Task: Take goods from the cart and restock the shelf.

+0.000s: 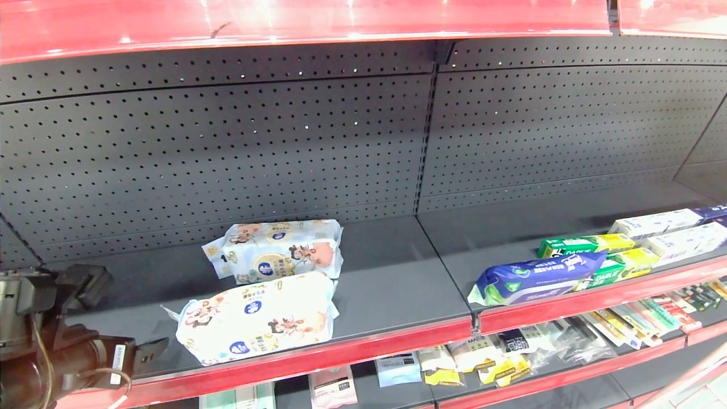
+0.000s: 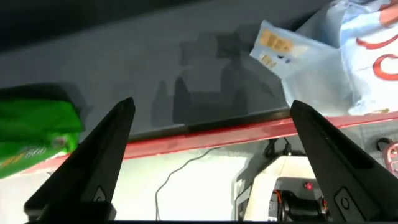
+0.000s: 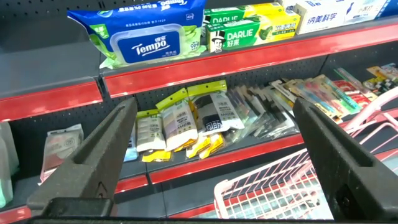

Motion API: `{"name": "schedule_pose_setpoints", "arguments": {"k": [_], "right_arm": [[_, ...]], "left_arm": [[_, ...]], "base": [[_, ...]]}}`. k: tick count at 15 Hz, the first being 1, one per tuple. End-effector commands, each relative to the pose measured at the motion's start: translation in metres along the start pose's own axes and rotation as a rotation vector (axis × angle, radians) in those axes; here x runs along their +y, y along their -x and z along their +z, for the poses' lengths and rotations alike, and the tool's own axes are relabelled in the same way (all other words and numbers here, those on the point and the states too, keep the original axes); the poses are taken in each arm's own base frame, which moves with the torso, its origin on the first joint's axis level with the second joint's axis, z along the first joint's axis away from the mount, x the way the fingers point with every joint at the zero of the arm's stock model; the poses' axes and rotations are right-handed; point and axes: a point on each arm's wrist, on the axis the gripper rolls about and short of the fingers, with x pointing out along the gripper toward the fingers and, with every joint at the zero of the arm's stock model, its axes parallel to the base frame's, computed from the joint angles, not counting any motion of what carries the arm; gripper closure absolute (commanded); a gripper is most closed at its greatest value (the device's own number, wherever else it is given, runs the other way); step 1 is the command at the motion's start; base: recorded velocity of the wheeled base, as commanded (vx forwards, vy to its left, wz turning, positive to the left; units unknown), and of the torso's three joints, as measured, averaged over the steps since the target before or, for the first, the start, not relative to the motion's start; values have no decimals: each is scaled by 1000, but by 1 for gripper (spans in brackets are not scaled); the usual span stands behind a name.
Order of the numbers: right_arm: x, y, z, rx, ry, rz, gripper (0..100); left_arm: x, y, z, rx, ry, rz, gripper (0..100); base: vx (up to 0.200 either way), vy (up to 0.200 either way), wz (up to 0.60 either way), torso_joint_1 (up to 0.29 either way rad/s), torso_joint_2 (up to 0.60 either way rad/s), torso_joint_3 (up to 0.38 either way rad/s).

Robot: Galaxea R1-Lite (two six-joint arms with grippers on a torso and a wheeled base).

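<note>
Shelf (image 1: pixel 392 272): dark grey board with a red front lip, split into two bays before a perforated back panel (image 1: pixel 227 142). Below it, a lower shelf (image 3: pixel 236 157) crowded with small hanging packets (image 3: pixel 180 121), too many and too overlapped to count. One pink wire cart (image 3: pixel 280 186) low in front of that lower shelf, seen in part; contents not to be made out.

Left bay: two soft packs (image 1: pixel 255 318), white with cartoon print. One along the front edge toward the left corner, the rear pack (image 1: pixel 281 250) close behind it, nearer the back panel; contact between them not clear.

Right bay, along its front edge: one blue wipes pack (image 1: pixel 534 278) at the left front corner, then two green boxes (image 1: pixel 585 245) just beside it, then two white boxes (image 1: pixel 684 241) farther toward the right end.

Left gripper (image 2: pixel 211 106) at the left front corner of the left bay, just off the red lip, jaws spread wide with nothing between them. Right gripper (image 3: pixel 214 102) down by the cart, facing the lower shelf, jaws likewise wide apart and holding nothing.

One green packet (image 2: pixel 31 134) near the red lip by the left gripper, resting place unclear.
</note>
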Motion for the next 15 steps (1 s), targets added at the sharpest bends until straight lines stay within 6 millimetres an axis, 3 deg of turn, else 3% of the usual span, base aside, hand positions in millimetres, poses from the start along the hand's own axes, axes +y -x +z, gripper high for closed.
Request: {"name": "schedule_pose_setpoints", "arguments": {"k": [1,6,15], "right_arm": [[0,0,0,2,0,-1,0],[0,0,0,2,0,-1,0],[0,0,0,2,0,-1,0]], "left_arm": [[-4,-9,3,17,-14,-16,0],[-6,-23,18,2,-16,-31,0],[-12,-32,26,7,-33,-55,0]], "base": [[0,0,0,0,0,0],[0,0,0,0,0,0],[0,0,0,0,0,0]]}}
